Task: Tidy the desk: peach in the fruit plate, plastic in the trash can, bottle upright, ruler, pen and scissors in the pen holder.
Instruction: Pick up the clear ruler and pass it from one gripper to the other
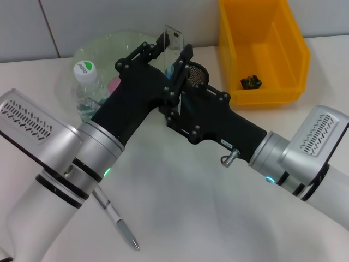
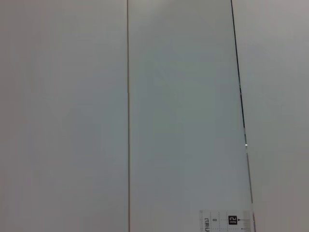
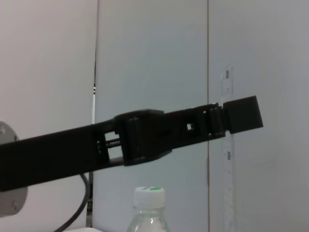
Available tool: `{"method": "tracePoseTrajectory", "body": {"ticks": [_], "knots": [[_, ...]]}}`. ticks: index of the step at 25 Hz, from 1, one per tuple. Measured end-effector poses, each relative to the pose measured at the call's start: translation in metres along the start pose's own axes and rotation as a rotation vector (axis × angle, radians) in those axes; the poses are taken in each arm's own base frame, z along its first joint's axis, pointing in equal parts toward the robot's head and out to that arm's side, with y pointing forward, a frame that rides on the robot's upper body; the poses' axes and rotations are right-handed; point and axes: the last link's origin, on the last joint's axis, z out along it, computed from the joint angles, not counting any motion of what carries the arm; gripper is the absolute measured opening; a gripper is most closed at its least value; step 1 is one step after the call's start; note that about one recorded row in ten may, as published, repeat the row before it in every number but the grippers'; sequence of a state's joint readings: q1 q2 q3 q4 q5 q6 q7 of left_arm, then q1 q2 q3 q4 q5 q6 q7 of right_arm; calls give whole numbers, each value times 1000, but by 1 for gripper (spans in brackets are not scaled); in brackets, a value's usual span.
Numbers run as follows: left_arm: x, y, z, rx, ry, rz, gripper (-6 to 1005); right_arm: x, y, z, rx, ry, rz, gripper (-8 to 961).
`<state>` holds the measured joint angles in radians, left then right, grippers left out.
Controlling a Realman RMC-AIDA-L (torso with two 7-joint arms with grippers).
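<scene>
- The left gripper (image 1: 170, 42) is raised over the far middle of the surface (image 1: 180, 207); its fingers are closed on a clear ruler (image 1: 174, 39), which is held upright.
- In the right wrist view the ruler (image 3: 227, 145) stands vertical, pinched by the left gripper's dark finger (image 3: 241, 113) against the white wall panels (image 3: 154, 53).
- In the left wrist view only the ruler's printed end (image 2: 227, 221) and its thin edge are seen before the wall.
- The right gripper (image 1: 173, 101) is placed just beside and below the left one; its fingers are partly open.
- A black mesh pen holder (image 1: 197, 75) is partly seen behind the two grippers, just below the ruler.
- A plastic bottle with a white and green cap (image 1: 84, 70) stands upright in front of the clear fruit plate (image 1: 117, 42), at far left.
- A pink object (image 1: 113, 83) is partly hidden by the left arm; it cannot be identified.
- A yellow bin (image 1: 262, 49) sits at far right, with a small dark crumpled item (image 1: 251, 82) inside.
- A silver pen (image 1: 115, 218) lies flat on the near surface, beside the left arm.
</scene>
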<state>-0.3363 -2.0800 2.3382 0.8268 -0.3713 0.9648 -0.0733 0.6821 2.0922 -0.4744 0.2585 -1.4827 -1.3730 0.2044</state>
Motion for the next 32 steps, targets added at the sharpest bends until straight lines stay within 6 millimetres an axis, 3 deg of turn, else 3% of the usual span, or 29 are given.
{"method": "tracePoseTrajectory", "body": {"ticks": [18, 22, 27, 32], "knots": [[1, 3, 2, -13, 3, -3, 396, -1, 3, 7, 10, 3, 27, 405], [1, 3, 2, -13, 3, -3, 416, 0, 5, 7, 10, 5, 34, 329], [1, 3, 2, -12, 3, -3, 442, 0, 5, 7, 17, 3, 42, 147], [0, 3, 2, -13, 1, -3, 467, 0, 5, 7, 24, 1, 50, 99]]}}
